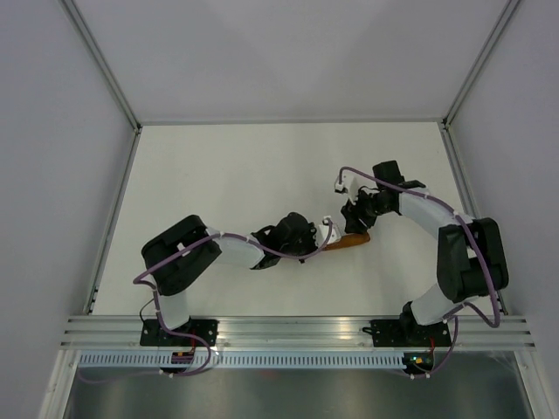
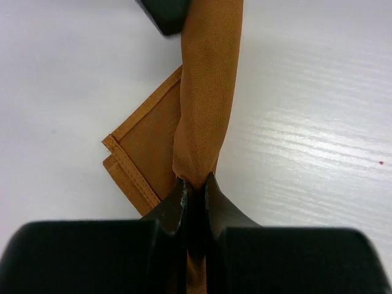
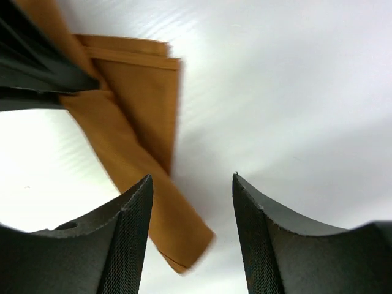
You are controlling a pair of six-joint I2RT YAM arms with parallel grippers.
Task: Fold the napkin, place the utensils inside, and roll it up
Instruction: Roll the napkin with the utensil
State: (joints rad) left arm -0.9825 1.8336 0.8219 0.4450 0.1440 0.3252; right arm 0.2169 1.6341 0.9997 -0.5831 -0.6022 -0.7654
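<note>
Clamped tight in the left claw [image 2: 195, 184]: the middle of the plain rust-orange brown fabric napkin [image 2: 205, 92], rolled into a slim, soft tube running straight ahead from the fingertips. Pinched so, probably, to stop the roll springing loose. Just left of the tube, a flat double-hemmed corner lying on the smooth white table [image 2: 318, 153]. Spread wide over the tube's far end, the right claw [image 3: 191, 177], gripping nothing, with its cross-hatched pads bare. No sign of the slim grey metal utensils; possibly wrapped inside the roll, though impossible to confirm from these views.
</note>
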